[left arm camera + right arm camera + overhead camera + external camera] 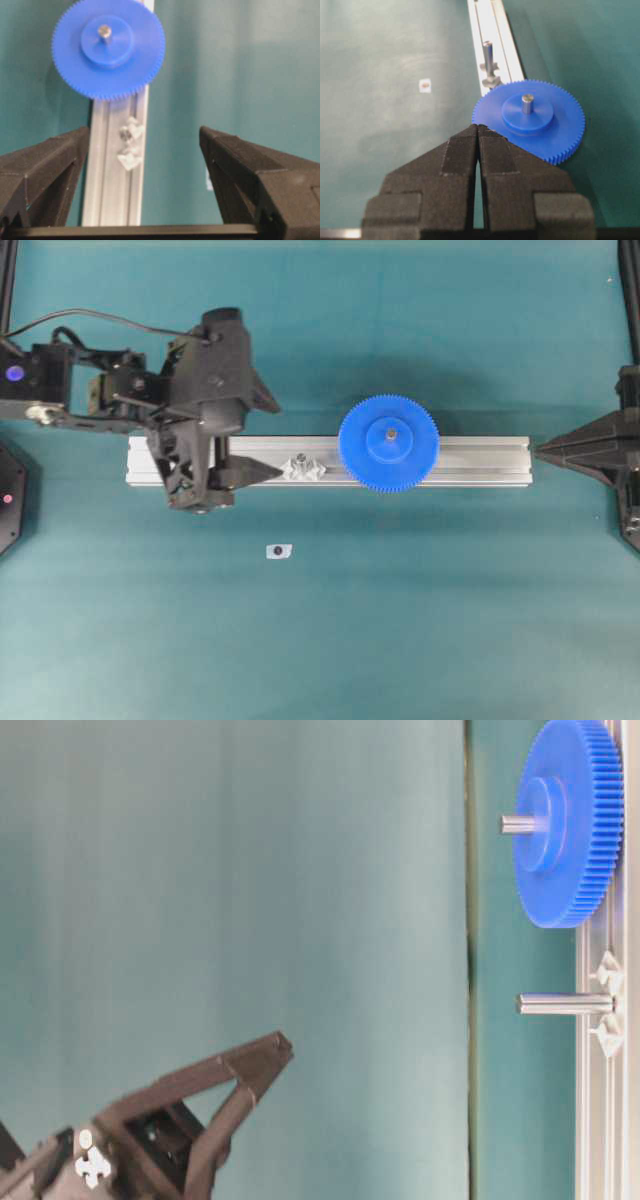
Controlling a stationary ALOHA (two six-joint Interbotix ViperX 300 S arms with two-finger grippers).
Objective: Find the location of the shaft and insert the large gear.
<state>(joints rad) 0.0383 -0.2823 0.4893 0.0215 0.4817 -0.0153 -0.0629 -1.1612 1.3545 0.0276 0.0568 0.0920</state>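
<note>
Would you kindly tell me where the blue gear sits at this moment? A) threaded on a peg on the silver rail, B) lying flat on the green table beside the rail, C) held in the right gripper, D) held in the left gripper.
A: the blue gear lies flat on the silver rail with a peg poking up through its hub, and neither gripper touches it.

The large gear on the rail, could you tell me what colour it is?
Bright blue; the large gear shows best in the overhead view.

Found no readable text, brand or number anywhere. Noted only a small white tag (279,551) with a dark dot on the desk (420,620), too small to read.
</note>
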